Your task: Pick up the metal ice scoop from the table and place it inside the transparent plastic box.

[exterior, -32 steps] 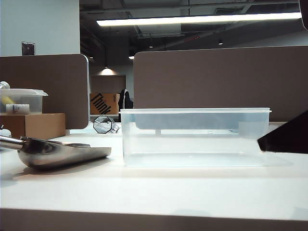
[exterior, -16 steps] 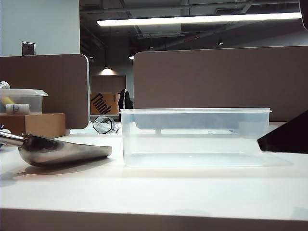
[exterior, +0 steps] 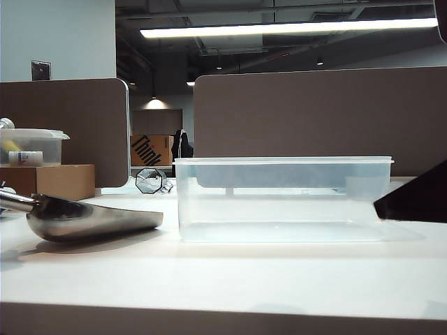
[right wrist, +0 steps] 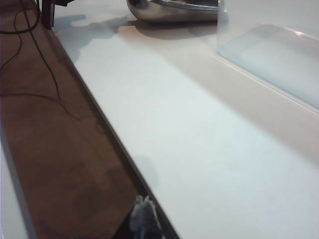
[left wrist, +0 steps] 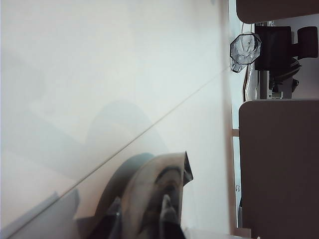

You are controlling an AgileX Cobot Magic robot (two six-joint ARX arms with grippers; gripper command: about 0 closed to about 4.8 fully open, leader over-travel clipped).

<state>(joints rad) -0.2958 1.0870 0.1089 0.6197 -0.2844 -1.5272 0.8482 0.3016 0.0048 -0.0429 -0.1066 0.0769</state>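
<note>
Office workspace, brown partitions behind, strip light overhead. Left gripper (left wrist: 149,226): at the exterior view's left edge, fingers closed around the thin rod handle of the shiny silver metal ice scoop (exterior: 91,221), presumably gripped there so the bowl hangs clear for lifting. Scoop bowl rests on the wide white table (exterior: 230,276), lip pointing toward the large transparent plastic box (exterior: 283,199), just beside it, empty. Right gripper (right wrist: 143,216): parked near the table's dark front edge, well apart from the scoop, fingertips together, holding nothing.

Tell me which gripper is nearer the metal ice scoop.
Left. The left gripper is right at the metal ice scoop; the right gripper sits apart, at the table's front edge.
</note>
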